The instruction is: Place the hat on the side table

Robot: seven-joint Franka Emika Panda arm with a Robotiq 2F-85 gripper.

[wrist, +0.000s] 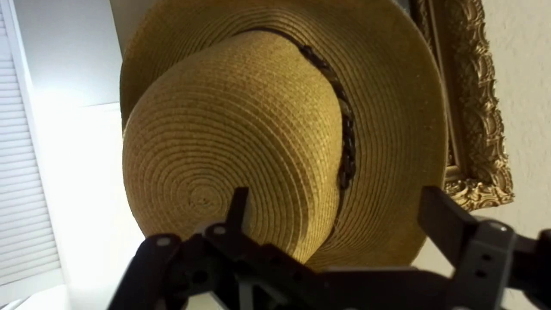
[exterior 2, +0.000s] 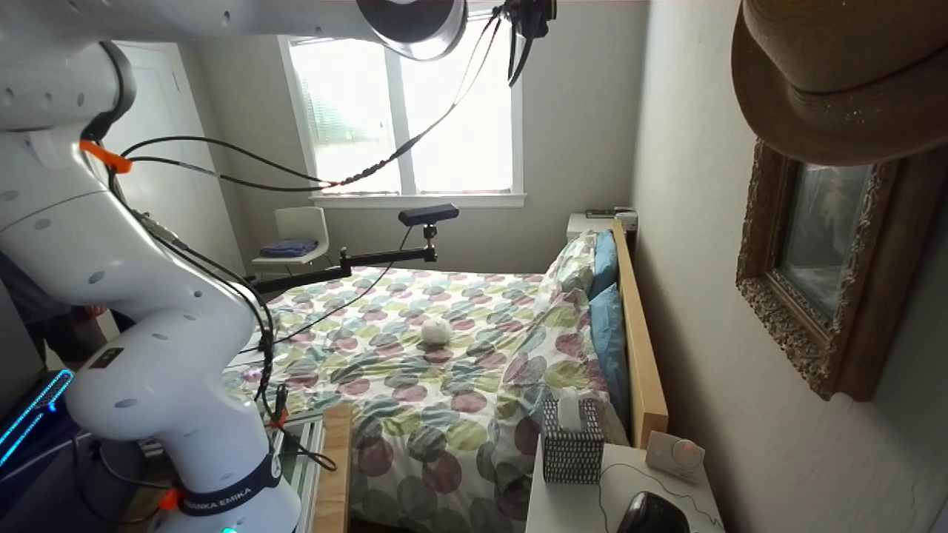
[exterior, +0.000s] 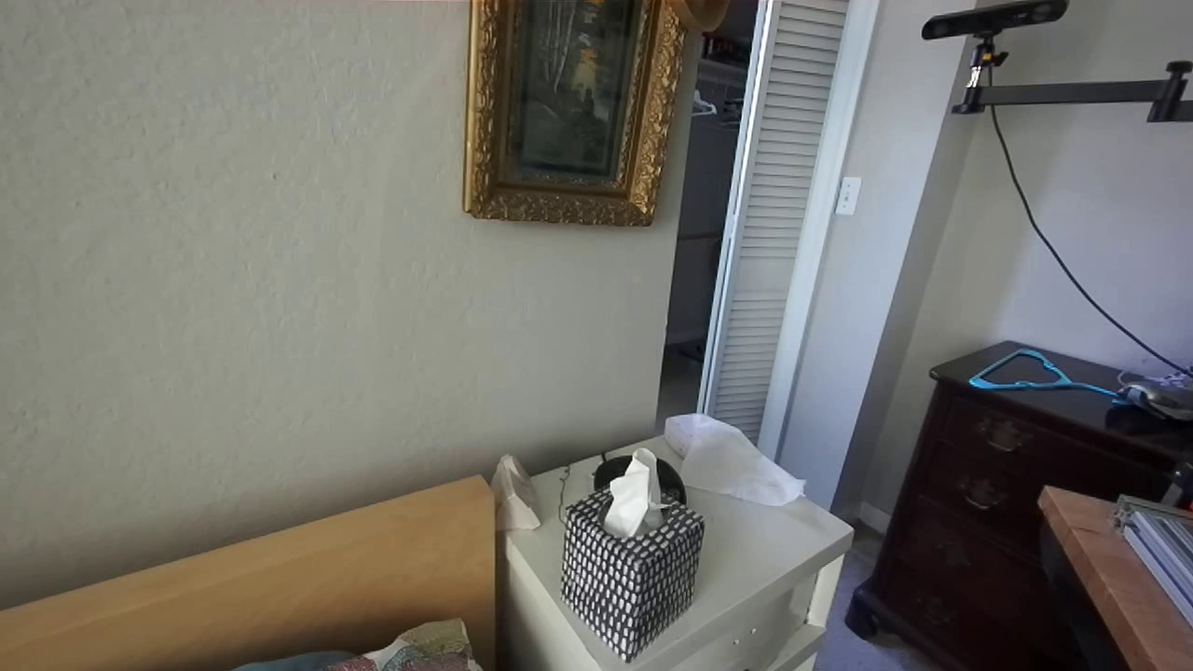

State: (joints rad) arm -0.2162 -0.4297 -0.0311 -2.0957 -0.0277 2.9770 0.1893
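While the pincer stands spread and grips nothing, the hat lies ahead of it: one finger shows against the crown, the other against the brim, contact unclear. So the reach is probably forward. Round, the hat has no clear long axis; its crown points back at the pincer, skewed lower left in the wrist view. It sits before the gilt-framed picture, higher than the side table.
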